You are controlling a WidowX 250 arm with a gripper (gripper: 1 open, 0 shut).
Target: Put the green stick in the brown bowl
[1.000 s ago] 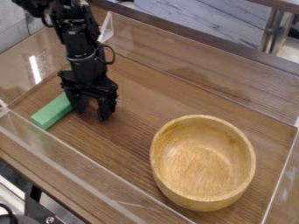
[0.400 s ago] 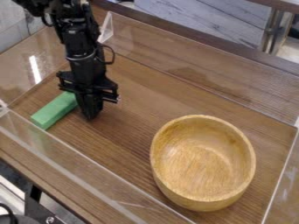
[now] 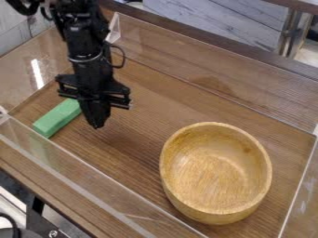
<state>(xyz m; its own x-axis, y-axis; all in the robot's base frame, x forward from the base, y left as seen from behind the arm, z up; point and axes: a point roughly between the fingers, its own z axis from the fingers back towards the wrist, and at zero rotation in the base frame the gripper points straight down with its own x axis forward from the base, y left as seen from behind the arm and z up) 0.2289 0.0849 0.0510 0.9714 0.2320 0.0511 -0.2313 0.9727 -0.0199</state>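
Note:
The green stick (image 3: 55, 118) lies flat on the dark wooden table at the left, near the clear front wall. Just to its right my gripper (image 3: 97, 120) points straight down, fingers pressed together, tips close to the table. The stick's right end sits beside the fingers, and I see nothing between them. The brown bowl (image 3: 218, 173), a large light wooden one, stands upright and empty at the front right, well away from the gripper.
Clear plastic walls (image 3: 87, 167) ring the table top, low along the front and left. The black arm (image 3: 77, 33) rises from the gripper toward the back left. A metal leg (image 3: 293, 37) stands behind the table at the back right.
The fingers, spread wide a second ago, have come together beside the stick. The green stick and the bowl have not moved.

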